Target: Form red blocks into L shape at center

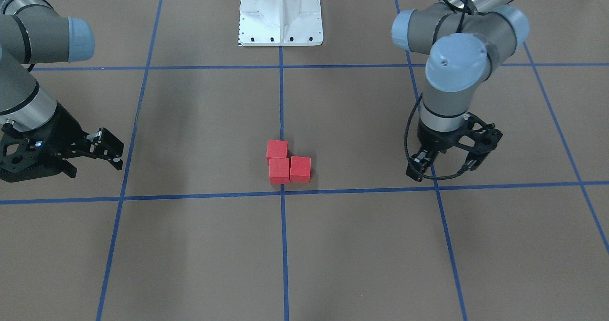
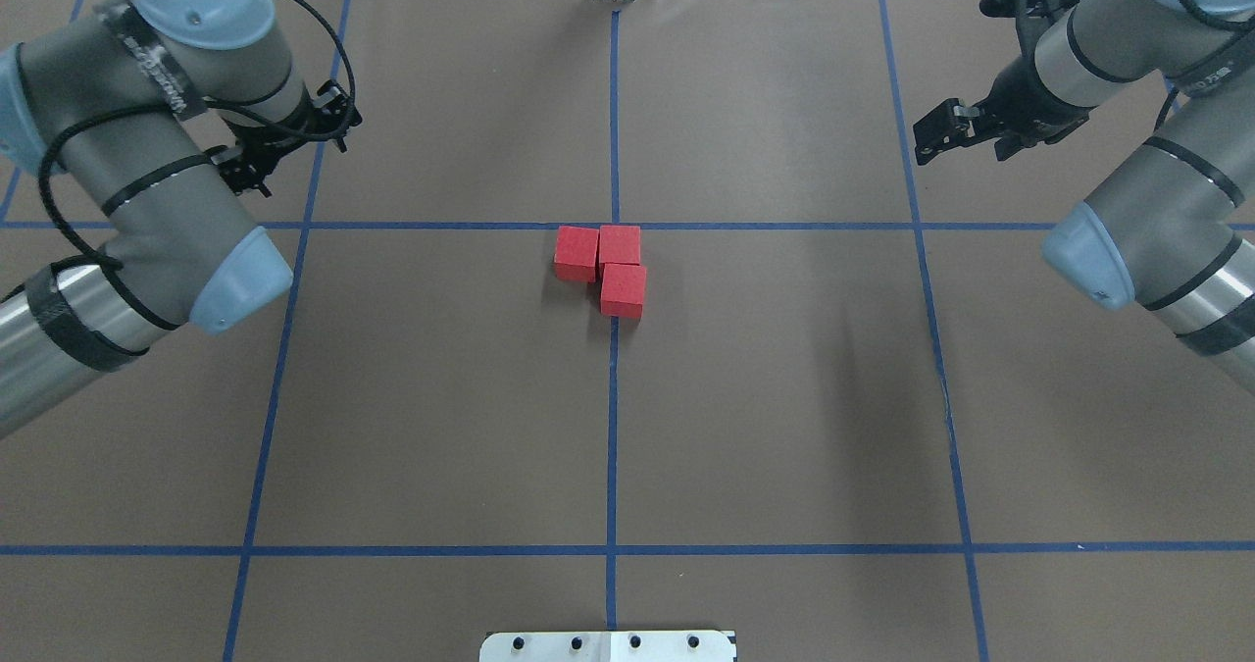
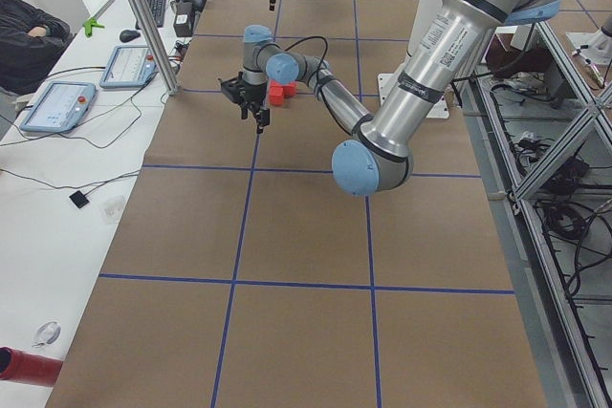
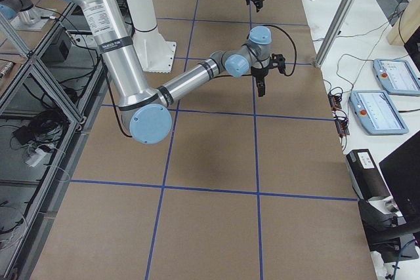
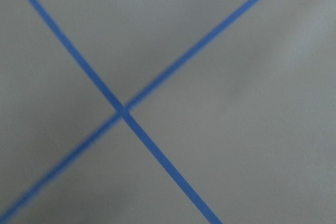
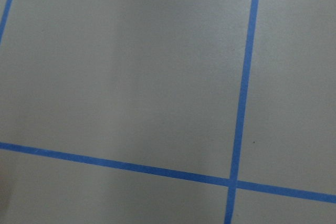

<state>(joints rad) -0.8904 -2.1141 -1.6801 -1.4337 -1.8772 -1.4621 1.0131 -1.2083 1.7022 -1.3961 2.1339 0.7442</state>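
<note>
Three red blocks [image 1: 279, 170] [image 2: 620, 246] lie touching in an L at the table's center, beside the middle blue line. One stands at the corner, one beside it and one toward the robot. They also show in the exterior left view [image 3: 279, 93], behind the near arm. My left gripper [image 1: 445, 169] [image 2: 286, 140] hangs open and empty above a tape crossing, about a grid square from the blocks. My right gripper [image 1: 119, 153] [image 2: 927, 137] is open and empty, about a grid square away on the other side. Both wrist views show only paper and tape.
The white base plate [image 1: 280, 12] [image 2: 608, 645] stands at the robot's side of the table. Blue tape lines [image 5: 122, 109] [image 6: 233, 182] cross the brown paper. A desk with tablets [image 3: 57, 102] and a metal post [image 3: 143, 16] lie beyond the far edge.
</note>
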